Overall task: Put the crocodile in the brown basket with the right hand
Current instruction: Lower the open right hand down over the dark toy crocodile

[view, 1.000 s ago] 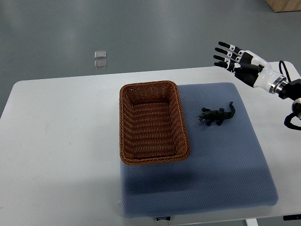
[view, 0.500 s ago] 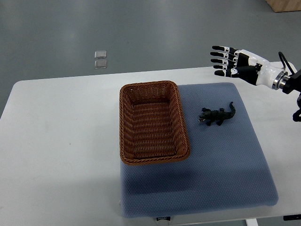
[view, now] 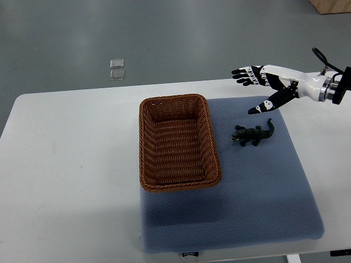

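A small dark green toy crocodile (view: 253, 133) lies on the blue mat (view: 258, 192), just right of the brown wicker basket (view: 178, 142). The basket is rectangular and holds nothing. My right hand (view: 255, 87) comes in from the right edge and hovers above and slightly behind the crocodile. Its fingers are spread wide, the thumb pointing down toward the toy, and it holds nothing. The left arm does not show.
The mat covers the right half of a white table (view: 66, 164). Two small clear squares (view: 116, 69) lie on the grey floor beyond the table's far edge.
My right hand has moved left and lower toward the crocodile, and has turned so the thumb now points down. The crocodile and the basket have not moved.
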`<state>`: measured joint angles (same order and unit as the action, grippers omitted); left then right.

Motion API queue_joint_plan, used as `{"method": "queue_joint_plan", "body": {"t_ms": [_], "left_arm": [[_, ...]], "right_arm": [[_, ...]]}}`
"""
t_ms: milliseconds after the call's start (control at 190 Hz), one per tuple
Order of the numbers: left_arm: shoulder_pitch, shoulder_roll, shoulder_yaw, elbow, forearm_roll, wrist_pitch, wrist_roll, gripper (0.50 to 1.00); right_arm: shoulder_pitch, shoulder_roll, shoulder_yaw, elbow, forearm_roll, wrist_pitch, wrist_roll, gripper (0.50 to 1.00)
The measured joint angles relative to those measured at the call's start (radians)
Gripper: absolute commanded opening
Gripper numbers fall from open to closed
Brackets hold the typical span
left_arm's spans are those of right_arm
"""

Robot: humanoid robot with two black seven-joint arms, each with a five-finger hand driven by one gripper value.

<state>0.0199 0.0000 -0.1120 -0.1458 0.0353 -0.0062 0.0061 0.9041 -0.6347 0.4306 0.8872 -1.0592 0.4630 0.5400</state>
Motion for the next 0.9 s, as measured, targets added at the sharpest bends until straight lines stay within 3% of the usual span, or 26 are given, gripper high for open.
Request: {"method": "queue_joint_plan", "body": {"t_ms": [179, 374, 700, 900], "left_arm": [[0.000, 0.000, 0.000, 0.000, 0.000, 0.000, 0.000, 1.000], [0.000, 0.000, 0.000, 0.000, 0.000, 0.000, 0.000, 1.000], [0.000, 0.000, 0.000, 0.000, 0.000, 0.000, 0.000, 1.000], [0.000, 0.000, 0.000, 0.000, 0.000, 0.000, 0.000, 1.000]], "right_arm": [[0.021, -0.024, -0.009, 0.050, -0.232, -0.050, 0.057, 0.938], [0.047, -0.026, -0.033, 0.061, -0.431, -0.117, 0.067, 0.938], [0.124, -0.023, -0.331, 0.064, -0.570, -0.427, 0.071, 0.940], [0.130, -0.013, -0.400, 0.064, -0.604, -0.510, 0.071, 0.940]]}}
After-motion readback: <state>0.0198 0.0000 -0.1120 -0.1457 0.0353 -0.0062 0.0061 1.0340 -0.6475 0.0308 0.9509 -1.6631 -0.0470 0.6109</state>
